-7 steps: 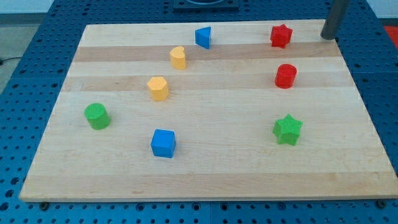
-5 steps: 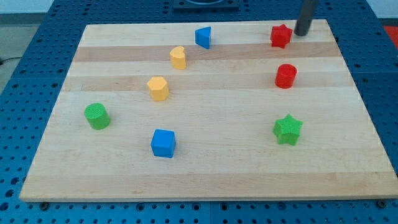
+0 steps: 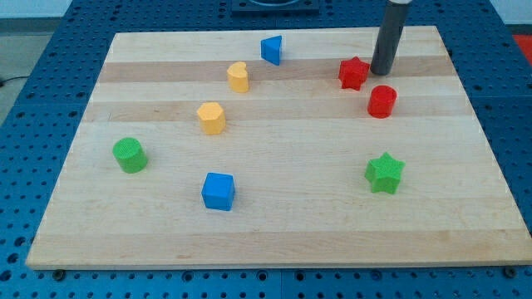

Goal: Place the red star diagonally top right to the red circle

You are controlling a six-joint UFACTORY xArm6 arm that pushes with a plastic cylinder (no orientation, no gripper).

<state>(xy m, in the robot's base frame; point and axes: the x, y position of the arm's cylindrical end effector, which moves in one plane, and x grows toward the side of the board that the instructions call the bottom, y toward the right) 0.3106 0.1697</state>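
The red star point(image 3: 354, 73) lies near the top right of the wooden board point(image 3: 274, 216), up and to the left of the red circle point(image 3: 382, 101). My tip point(image 3: 381, 73) stands just right of the star, close to or touching it, and just above the red circle. The dark rod rises from it toward the view's top.
A blue triangular block point(image 3: 271, 50) sits at the top centre. Two yellow blocks point(image 3: 238, 76) point(image 3: 211, 118) lie left of centre. A green cylinder point(image 3: 130, 155) is at the left, a blue cube point(image 3: 219, 191) at the lower middle, a green star point(image 3: 384, 173) at the lower right.
My tip has swept from the board's top right corner down and left. The red star has moved down and left, from above the red circle to its upper left.
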